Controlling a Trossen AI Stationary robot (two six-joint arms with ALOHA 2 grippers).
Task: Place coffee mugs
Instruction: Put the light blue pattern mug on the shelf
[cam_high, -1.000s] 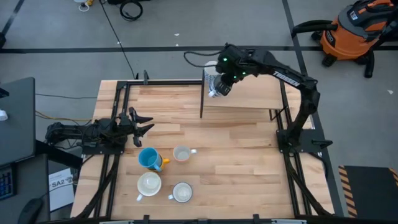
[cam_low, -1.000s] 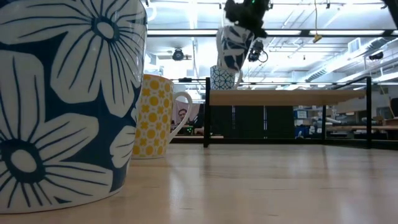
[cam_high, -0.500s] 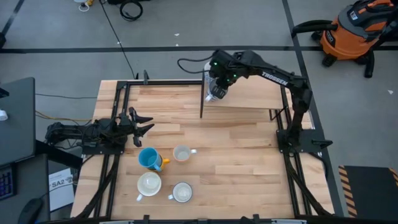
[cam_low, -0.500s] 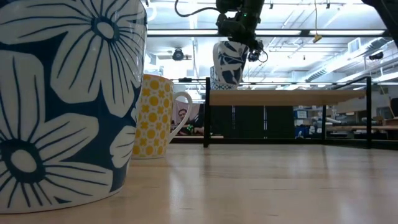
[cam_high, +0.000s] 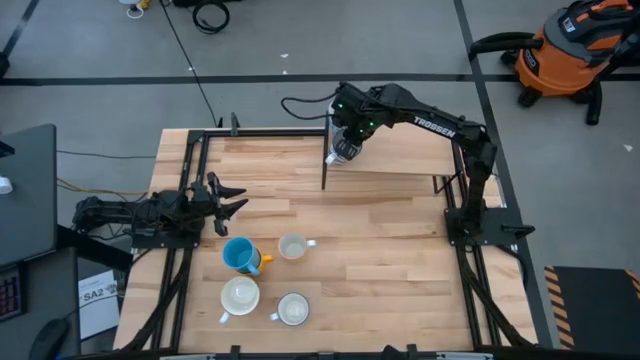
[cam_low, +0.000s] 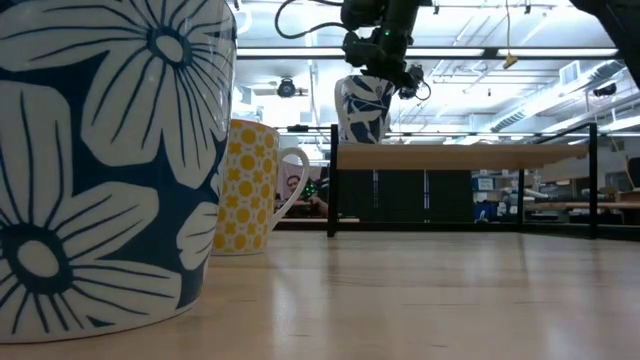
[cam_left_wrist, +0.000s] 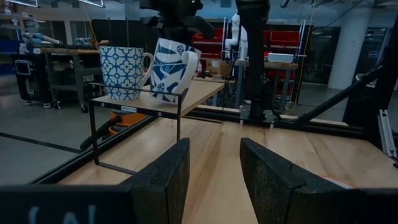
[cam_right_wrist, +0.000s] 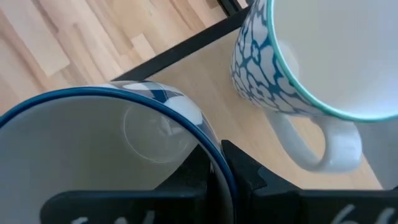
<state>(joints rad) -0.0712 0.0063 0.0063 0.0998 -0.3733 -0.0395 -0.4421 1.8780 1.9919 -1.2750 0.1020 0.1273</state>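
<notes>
My right gripper (cam_high: 343, 148) is over the left end of the raised wooden shelf (cam_high: 400, 155), shut on a white mug with dark blue leaves (cam_left_wrist: 174, 73). That mug is tilted, its base down at the shelf top beside a blue-and-white patterned mug (cam_left_wrist: 122, 71) that stands upright there. On the table's near left stand a bright blue mug (cam_high: 238, 255) and three whitish mugs (cam_high: 292, 247) (cam_high: 240, 296) (cam_high: 293, 310). My left gripper (cam_high: 232, 199) waits open at the table's left side, touching nothing. My right gripper holds the leaf mug by its rim (cam_right_wrist: 214, 163), one finger (cam_right_wrist: 189, 177) inside the cup and one (cam_right_wrist: 245, 177) outside the wall. The fingers come from above, pointing down. The mug hangs tilted below them (cam_low: 362, 110); whether its base rests on the shelf I cannot tell.
The shelf has a black metal frame with a leg (cam_high: 324, 165) at its left end. In the low view a large blue floral mug (cam_low: 110, 160) and a yellow-patterned mug (cam_low: 250, 190) stand close to the camera. Bare wood lies across the table's middle and right.
My right gripper has moved toward the table's left along the shelf and down, carrying the leaf mug from well above the shelf to the shelf top, next to the patterned mug. The grip stayed shut.
</notes>
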